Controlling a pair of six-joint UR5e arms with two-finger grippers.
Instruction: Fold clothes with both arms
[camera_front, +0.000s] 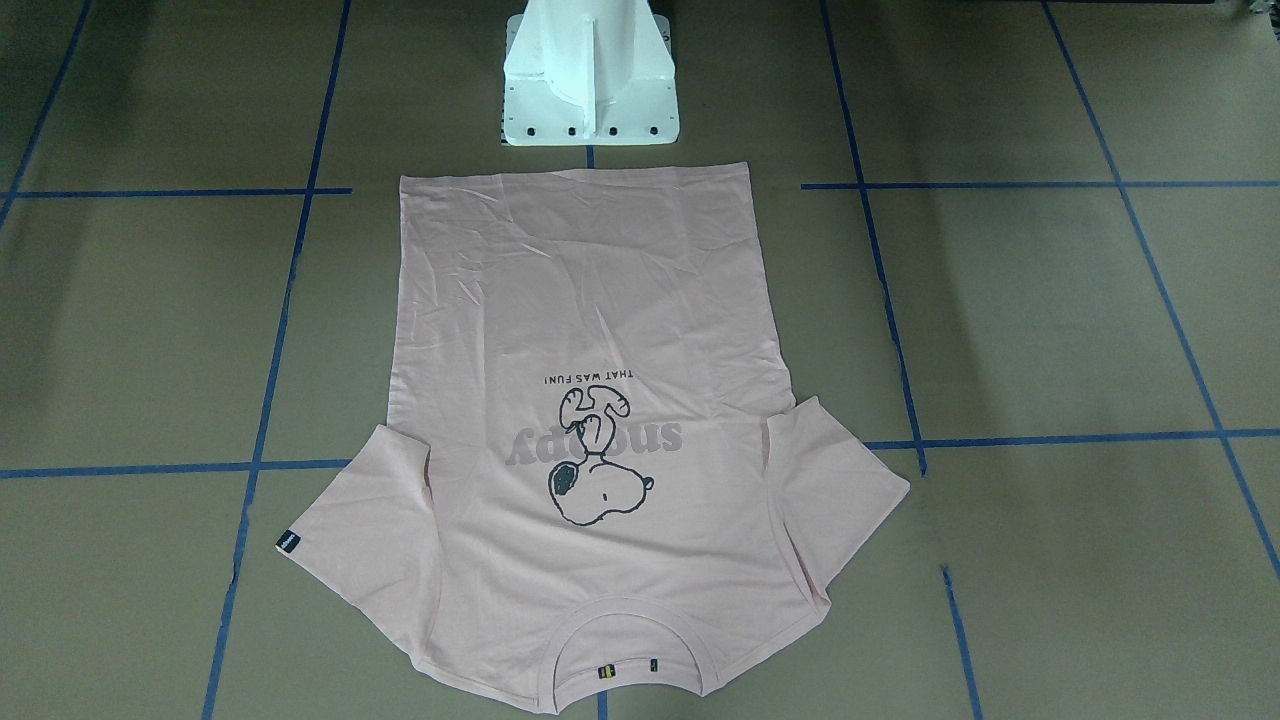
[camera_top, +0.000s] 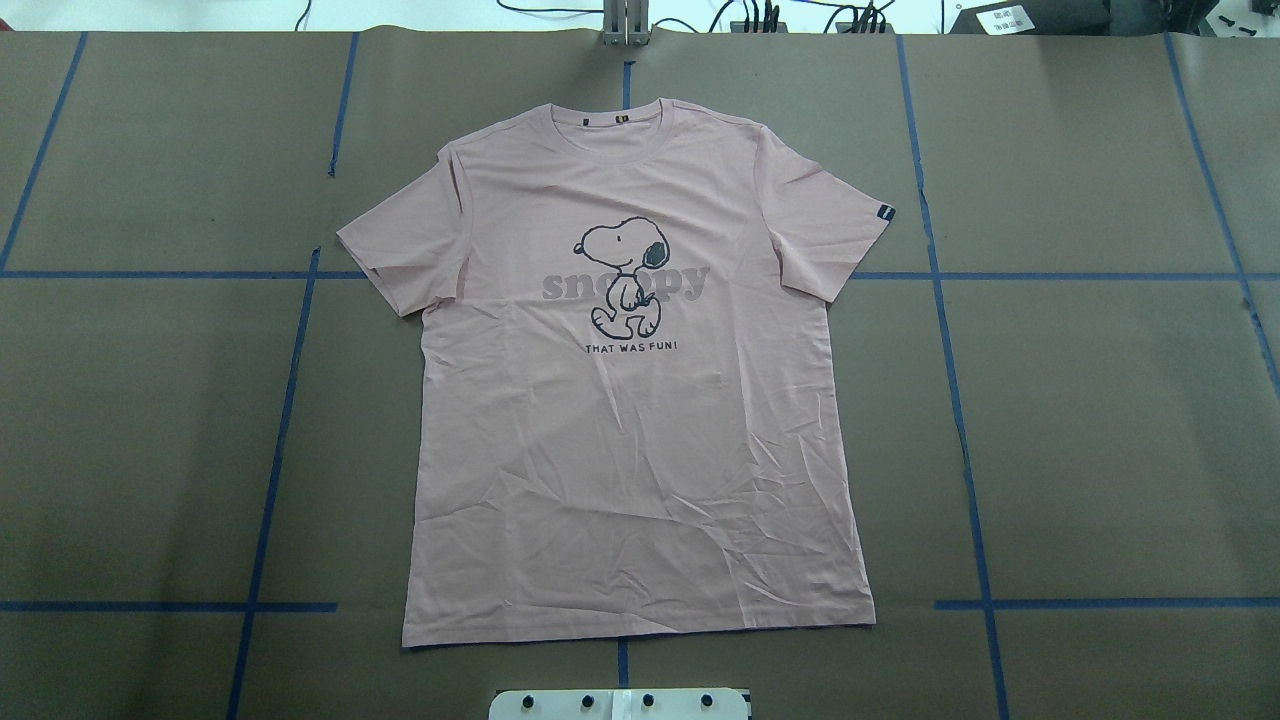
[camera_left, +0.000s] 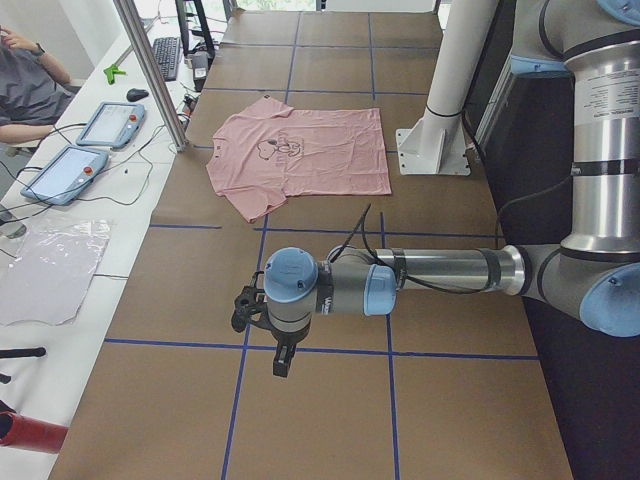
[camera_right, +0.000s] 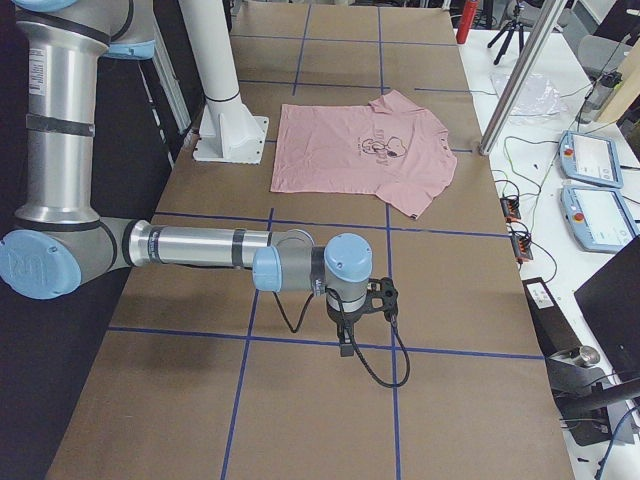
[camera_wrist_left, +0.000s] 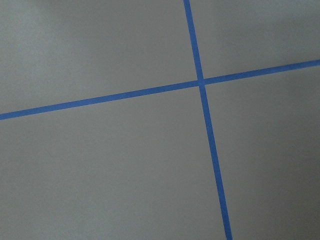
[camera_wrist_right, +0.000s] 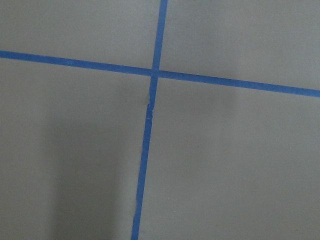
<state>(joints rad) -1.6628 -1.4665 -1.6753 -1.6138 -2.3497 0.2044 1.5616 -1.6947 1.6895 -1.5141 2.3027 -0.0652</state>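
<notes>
Pink T-shirt (camera_top: 640, 400) overhead; left arm (camera_left: 430, 270) only side-on.

Left arm (camera_left: 440, 268): forearm level across the frame's lower middle, elbow at lower right.
Left gripper (camera_left: 282, 366): points down; jaws' spread unclear.
Right arm (camera_right: 195, 246): forearm level, elbow at left edge.
Right gripper (camera_right: 345, 348): points down; jaws' spread unclear.

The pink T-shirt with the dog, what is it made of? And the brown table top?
The pale pink short-sleeved T-shirt looks like soft matte cloth, maybe cotton: it lies limp with fine creases. The brown table cover looks like paper or card: dull and flat, no shine.
</notes>
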